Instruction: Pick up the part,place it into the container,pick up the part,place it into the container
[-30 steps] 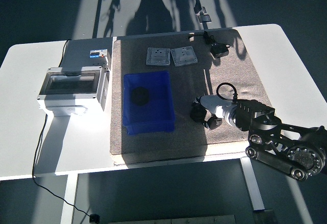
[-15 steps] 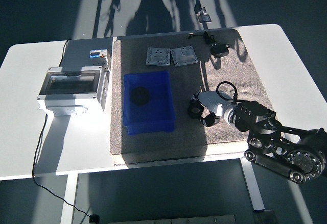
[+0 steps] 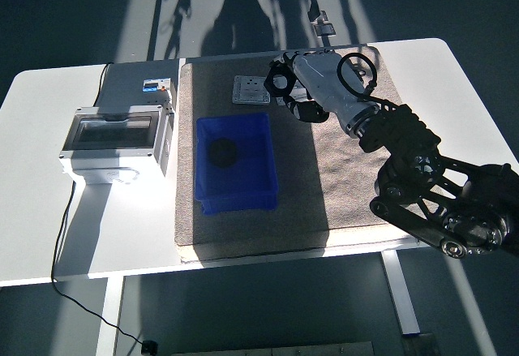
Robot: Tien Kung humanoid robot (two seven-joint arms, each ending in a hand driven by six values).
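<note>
1. A white table (image 3: 454,88) is seen in hard sunlight, crossed by dark shadows; a dark floor lies around it.
2. A grey-brown felt mat (image 3: 357,194) covers the table's middle.
3. A blue plastic container (image 3: 235,161) rests on the mat, with a dark round part (image 3: 222,152) inside.
4. A grey square plate (image 3: 250,90) lies near the mat's far edge.
5. The right hand (image 3: 293,88) is held over the spot beside that plate, fingers loosely curled; whether anything is held cannot be told.
6. A grey electrical box with a clear lid (image 3: 117,141) stands left of the mat.
</note>
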